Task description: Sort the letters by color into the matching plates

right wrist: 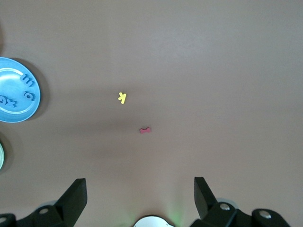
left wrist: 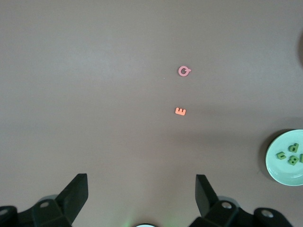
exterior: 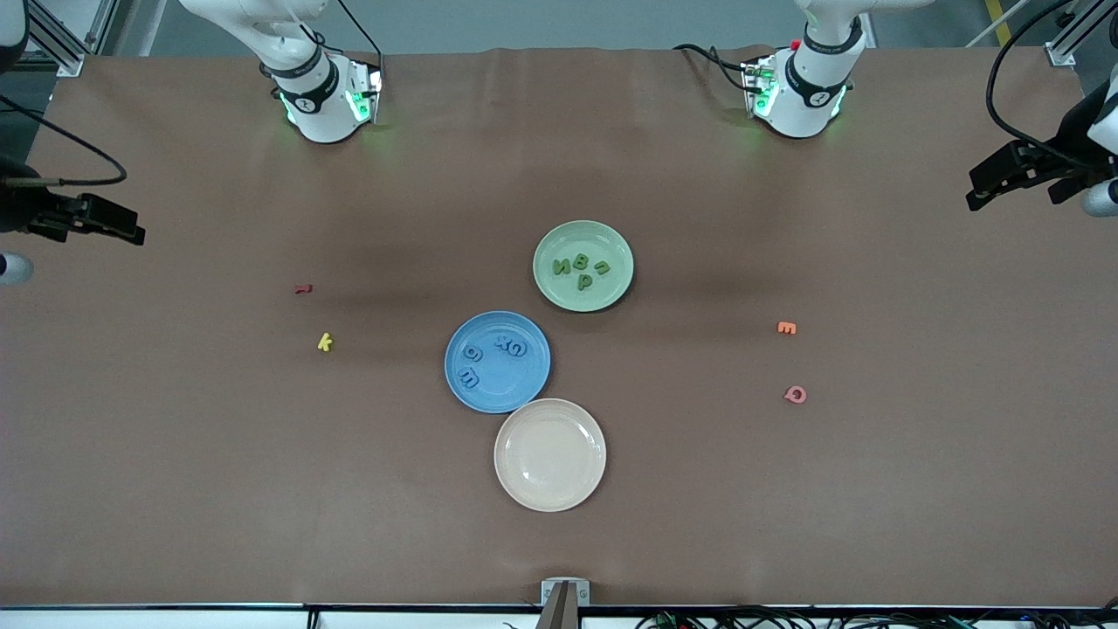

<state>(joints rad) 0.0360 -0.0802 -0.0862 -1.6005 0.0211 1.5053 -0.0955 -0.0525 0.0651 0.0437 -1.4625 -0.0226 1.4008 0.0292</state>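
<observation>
Four green letters [exterior: 583, 269] in the green plate [exterior: 559, 293], four blue letters [exterior: 491, 357] in the blue plate [exterior: 507, 397]. Left claw [left wrist: 142, 194] and right claw [right wrist: 140, 194] wide, empty, waiting above the desk ends.

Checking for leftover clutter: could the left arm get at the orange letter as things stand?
Probably yes. The orange letter lies alone on bare table toward the left arm's end, only the pink letter nearby, and the left claw hangs open above.
</observation>
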